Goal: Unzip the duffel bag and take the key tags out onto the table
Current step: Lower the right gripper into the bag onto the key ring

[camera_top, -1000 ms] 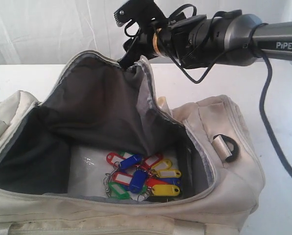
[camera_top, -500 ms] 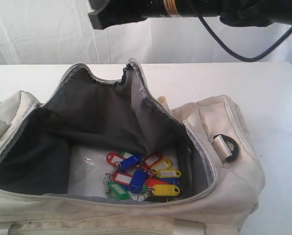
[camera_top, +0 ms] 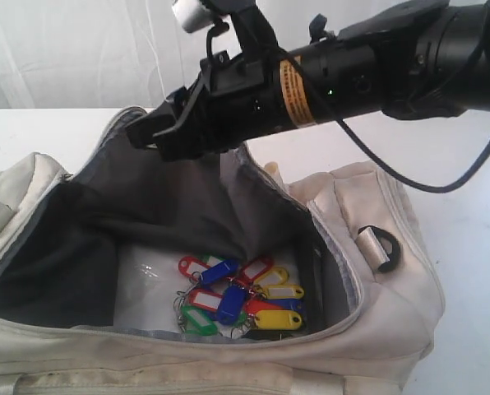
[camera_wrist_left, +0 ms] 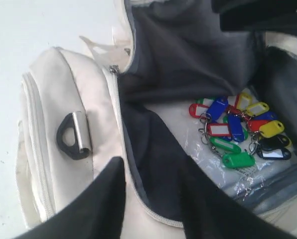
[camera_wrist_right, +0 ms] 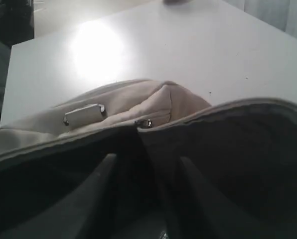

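The cream duffel bag stands unzipped on the white table, its dark grey lining showing. On the bag's floor lie the key tags, a bunch in red, blue, yellow and green; the left wrist view shows the key tags too. My right gripper reaches in from the right, just above the far rim, pointing left and slightly down. Its jaws are apart in the right wrist view, with dark lining, the bag's cream end and the table beyond them. My left gripper is open in the air, clear of the bag's rim, holding nothing; the exterior view does not show it.
A clear plastic sheet lies under the tags on the bag's floor. Black D-rings with metal sleeves sit on the bag's ends. The right arm's cable hangs over the bag's right end. A white curtain backs the table.
The right gripper let go of the raised flap edge, lifted away, then swung back over the bag's far rim. The flap slumped slightly. The tags have not moved.
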Controlling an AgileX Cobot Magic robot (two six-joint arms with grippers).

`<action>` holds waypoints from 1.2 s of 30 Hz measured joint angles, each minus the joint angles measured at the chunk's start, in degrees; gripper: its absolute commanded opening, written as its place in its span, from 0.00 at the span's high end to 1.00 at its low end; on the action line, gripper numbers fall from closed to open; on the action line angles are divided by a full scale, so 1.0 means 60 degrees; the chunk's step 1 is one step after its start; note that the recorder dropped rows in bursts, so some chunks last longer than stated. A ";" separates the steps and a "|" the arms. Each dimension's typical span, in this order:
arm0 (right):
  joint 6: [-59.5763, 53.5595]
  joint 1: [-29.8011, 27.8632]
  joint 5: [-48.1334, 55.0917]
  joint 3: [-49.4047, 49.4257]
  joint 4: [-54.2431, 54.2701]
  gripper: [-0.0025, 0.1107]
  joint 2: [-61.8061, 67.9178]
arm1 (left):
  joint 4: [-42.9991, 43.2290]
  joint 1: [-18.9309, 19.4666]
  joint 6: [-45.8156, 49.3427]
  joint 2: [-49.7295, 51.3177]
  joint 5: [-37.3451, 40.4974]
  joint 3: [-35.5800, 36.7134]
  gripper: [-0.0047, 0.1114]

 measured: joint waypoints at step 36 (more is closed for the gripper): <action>-0.0448 0.0000 0.0957 0.3462 -0.0057 0.51 -0.0337 | 0.3013 0.0000 0.0010 -0.5417 0.2159 0.0000 0.90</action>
